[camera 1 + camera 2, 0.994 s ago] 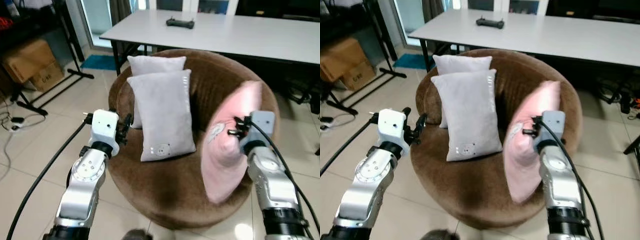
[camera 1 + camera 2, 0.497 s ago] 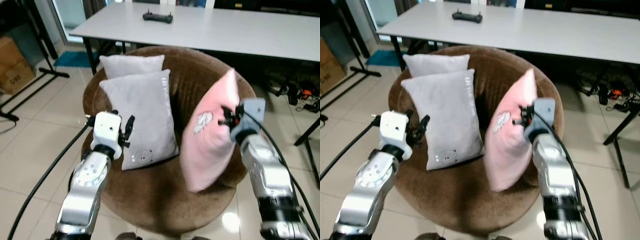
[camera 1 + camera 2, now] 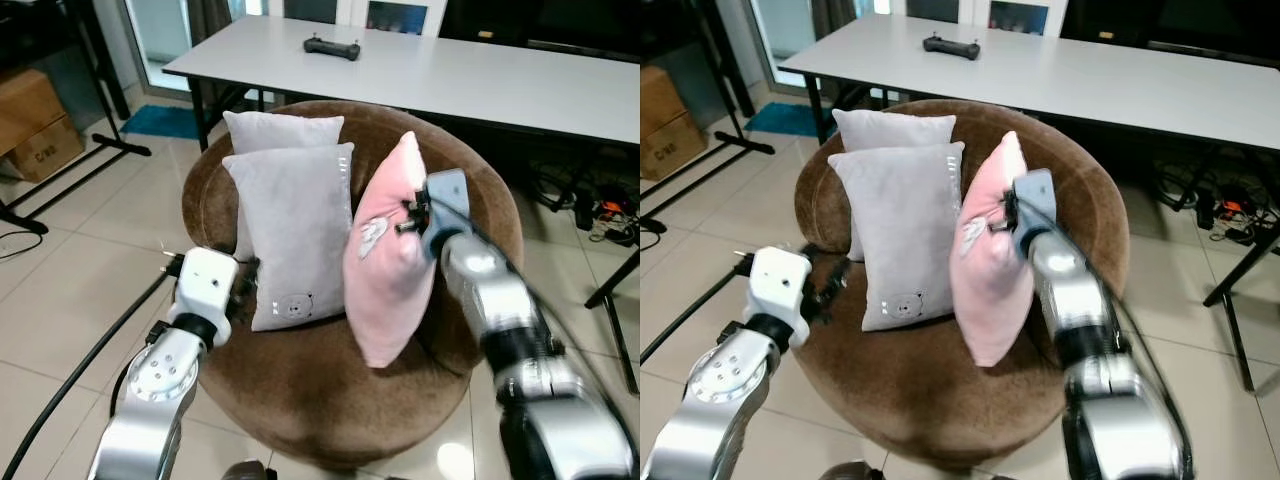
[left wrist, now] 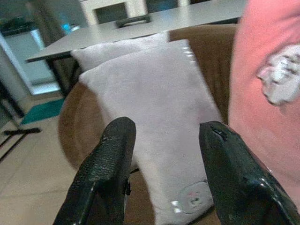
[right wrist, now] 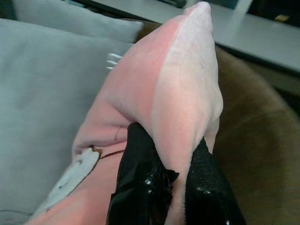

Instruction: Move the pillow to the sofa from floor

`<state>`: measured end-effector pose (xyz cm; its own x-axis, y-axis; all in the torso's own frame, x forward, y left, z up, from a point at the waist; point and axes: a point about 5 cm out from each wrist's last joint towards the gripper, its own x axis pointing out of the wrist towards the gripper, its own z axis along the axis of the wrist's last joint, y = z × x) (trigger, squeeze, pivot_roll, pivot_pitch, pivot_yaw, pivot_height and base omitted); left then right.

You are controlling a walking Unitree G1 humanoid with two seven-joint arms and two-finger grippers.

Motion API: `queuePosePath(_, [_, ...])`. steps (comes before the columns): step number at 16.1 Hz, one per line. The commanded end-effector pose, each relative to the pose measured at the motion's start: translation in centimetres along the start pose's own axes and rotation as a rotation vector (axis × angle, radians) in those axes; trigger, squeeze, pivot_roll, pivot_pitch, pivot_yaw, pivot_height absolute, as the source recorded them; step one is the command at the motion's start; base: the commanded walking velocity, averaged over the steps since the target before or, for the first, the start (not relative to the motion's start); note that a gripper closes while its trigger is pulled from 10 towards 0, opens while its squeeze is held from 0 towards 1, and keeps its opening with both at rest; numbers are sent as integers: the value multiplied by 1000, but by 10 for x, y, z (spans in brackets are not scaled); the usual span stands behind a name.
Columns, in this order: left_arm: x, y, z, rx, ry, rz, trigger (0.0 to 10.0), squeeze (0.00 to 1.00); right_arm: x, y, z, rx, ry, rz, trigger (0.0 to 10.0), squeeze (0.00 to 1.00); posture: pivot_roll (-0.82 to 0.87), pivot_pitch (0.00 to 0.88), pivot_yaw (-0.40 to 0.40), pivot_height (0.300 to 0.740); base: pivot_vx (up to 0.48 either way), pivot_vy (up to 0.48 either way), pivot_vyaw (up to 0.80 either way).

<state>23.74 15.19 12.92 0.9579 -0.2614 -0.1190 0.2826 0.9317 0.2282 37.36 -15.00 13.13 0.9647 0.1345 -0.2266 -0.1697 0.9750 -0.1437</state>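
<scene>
Rear grey pillow (image 3: 283, 131) mostly hidden; right forearm (image 3: 540, 400) motion-blurred.

Right claw (image 3: 1008, 212) grips pink pillow (image 3: 985, 275) over sofa (image 3: 940, 385).

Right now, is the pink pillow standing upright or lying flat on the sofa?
Upright: the pink pillow stands on its lower corner on the sofa, pinched near its top by the right gripper.
</scene>
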Motion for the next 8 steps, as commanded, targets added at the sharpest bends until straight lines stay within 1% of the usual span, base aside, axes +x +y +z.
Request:
queuePosePath(1, [-3,-8,2,9,7,-83,10000,0,6,-9,18,-32,-57,-42,10000,0,144,0,-35,740,0,0,0])
queuePosePath(3, [-10,-11,1,24,27,-128,10000,0,11,-12,16,-23,-34,-58,10000,0,162,0,-39,740,0,0,0])
queuePosePath(5, [-12,-9,4,24,38,-169,10000,0,17,-5,18,31,-35,17,10000,0,184,0,-41,740,0,0,0])
queuePosePath(6, [-14,-10,7,23,44,-202,10000,0,19,-1,17,41,-21,42,10000,0,199,0,-40,740,0,0,0])
queuePosePath(7, [-15,-12,9,16,52,-241,10000,0,20,4,17,65,-4,76,10000,0,206,0,-36,740,0,0,0])
queuePosePath(8, [-20,-18,8,4,82,-338,10000,0,22,11,18,83,9,140,10000,0,216,0,-35,740,0,0,0])
